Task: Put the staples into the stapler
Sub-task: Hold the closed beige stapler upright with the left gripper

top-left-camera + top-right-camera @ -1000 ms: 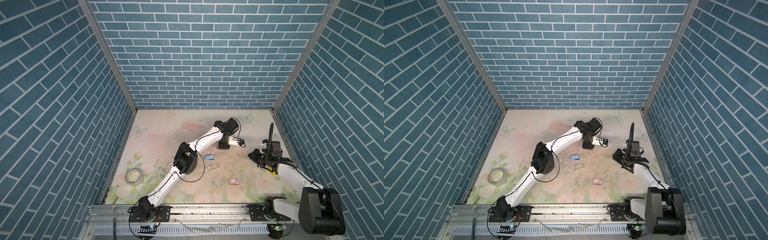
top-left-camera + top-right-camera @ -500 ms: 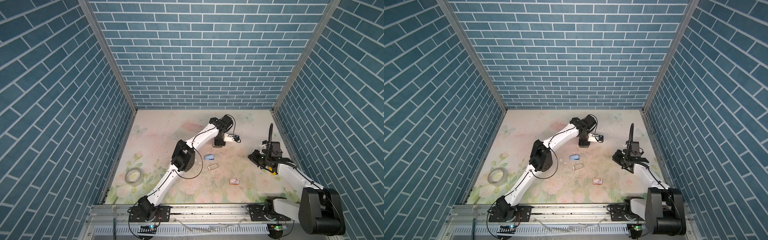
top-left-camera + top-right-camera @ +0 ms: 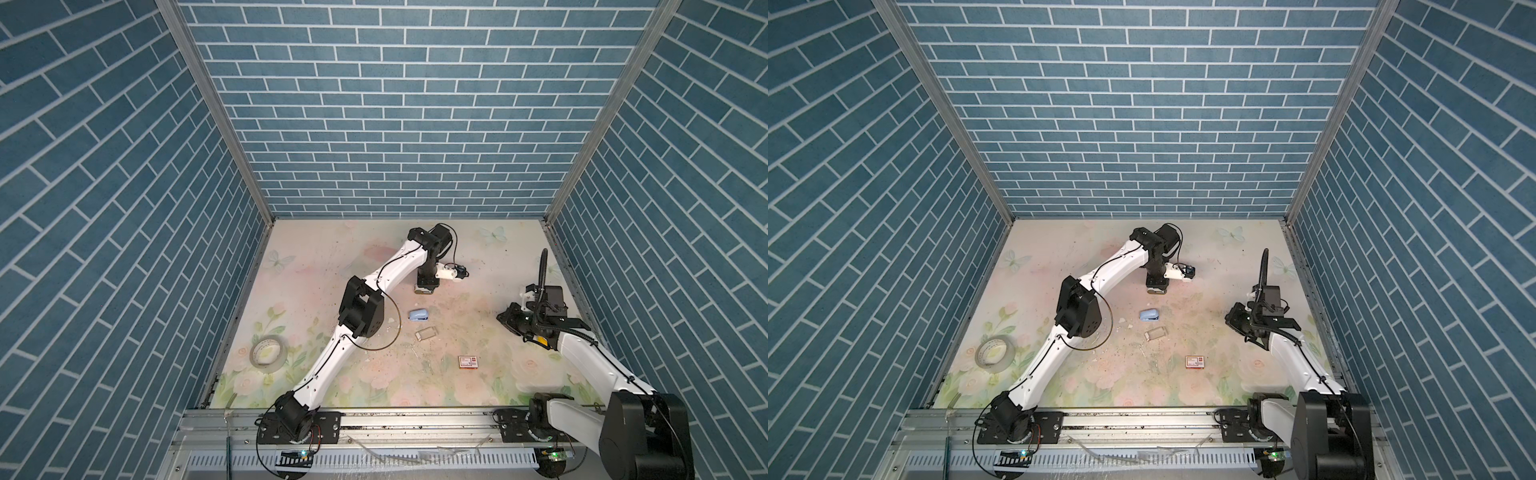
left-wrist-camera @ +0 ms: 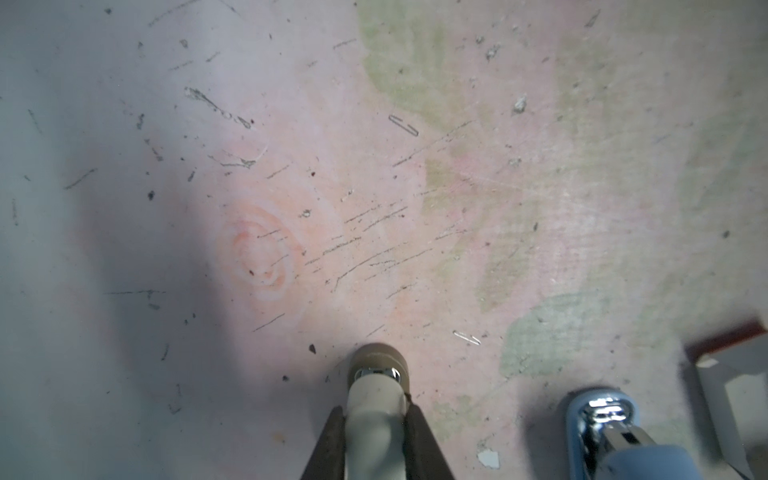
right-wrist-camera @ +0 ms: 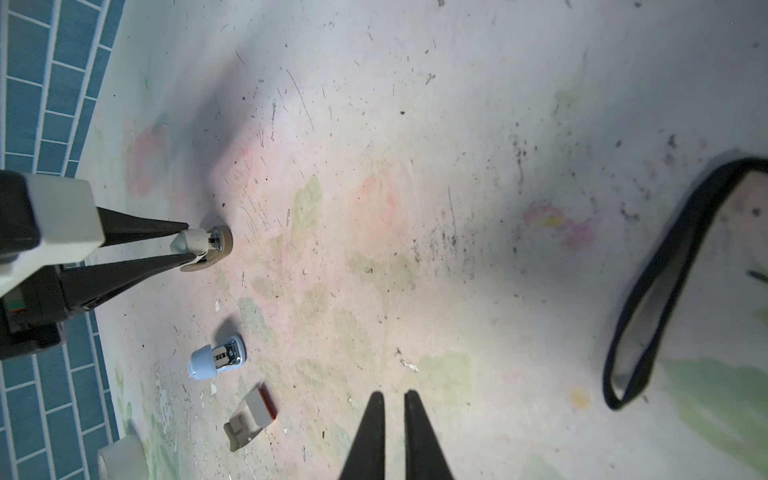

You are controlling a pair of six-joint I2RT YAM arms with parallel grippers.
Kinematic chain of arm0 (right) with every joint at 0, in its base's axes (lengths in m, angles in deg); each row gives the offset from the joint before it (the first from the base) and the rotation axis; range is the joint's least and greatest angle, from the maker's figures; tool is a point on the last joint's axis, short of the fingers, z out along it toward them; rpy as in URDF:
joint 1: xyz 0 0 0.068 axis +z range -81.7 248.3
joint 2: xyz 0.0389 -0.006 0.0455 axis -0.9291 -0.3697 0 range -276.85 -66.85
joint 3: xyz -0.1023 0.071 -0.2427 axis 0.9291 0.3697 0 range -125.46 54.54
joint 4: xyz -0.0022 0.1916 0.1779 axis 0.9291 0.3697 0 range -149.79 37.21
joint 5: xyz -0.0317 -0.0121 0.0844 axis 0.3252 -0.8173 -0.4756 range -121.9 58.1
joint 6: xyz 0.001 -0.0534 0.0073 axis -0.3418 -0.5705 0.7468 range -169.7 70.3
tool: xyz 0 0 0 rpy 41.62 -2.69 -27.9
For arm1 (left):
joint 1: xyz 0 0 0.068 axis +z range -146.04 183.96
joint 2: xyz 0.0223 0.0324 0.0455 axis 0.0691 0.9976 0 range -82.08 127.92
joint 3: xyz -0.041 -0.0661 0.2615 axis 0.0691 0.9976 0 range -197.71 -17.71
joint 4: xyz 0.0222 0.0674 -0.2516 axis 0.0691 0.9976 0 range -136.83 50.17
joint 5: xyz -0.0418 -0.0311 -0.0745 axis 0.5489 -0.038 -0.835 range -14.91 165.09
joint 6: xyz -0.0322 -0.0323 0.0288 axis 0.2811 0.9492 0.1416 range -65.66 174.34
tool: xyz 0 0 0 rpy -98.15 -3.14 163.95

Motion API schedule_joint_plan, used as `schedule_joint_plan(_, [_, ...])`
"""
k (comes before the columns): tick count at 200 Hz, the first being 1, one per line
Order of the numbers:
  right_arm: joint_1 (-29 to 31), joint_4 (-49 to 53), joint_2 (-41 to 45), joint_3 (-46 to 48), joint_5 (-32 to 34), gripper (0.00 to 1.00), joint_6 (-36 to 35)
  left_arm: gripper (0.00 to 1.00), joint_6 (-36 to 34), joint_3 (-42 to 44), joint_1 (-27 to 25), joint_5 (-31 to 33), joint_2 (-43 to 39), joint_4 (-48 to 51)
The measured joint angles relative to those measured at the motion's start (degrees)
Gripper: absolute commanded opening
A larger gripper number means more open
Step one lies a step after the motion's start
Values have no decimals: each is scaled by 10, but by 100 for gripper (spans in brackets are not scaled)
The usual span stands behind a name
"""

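Staples (image 3: pixel 427 333) sit in their pale tray on the mat near the middle, just beside a blue stapler (image 3: pixel 417 316). The left gripper (image 4: pixel 375 411) is clamped on a beige stapler (image 4: pixel 376 361) farther back. The right gripper (image 5: pixel 393 399) hovers nearly closed and empty.

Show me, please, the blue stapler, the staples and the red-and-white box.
blue stapler (image 3: pixel 417 315), in a top view, blue casing.
staples (image 3: pixel 427 333), in a top view, mid-tray.
red-and-white box (image 3: pixel 468 362), in a top view, printed face.
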Motion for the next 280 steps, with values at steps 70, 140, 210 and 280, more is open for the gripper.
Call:
schedule_joint_plan(70, [1,30,4,0,0,13,0,8,-12,-19,5,-12,13,13])
schedule_joint_plan(140, [3,35,4,0,1,13,0,8,-27,-56,8,-21,33,37])
schedule_joint_plan(210, [8,33,-6,0,1,13,1,8,-43,-62,8,-22,37,42])
schedule_joint_plan(280, [13,28,-14,0,5,13,11,8,-47,-71,8,-22,42,46])
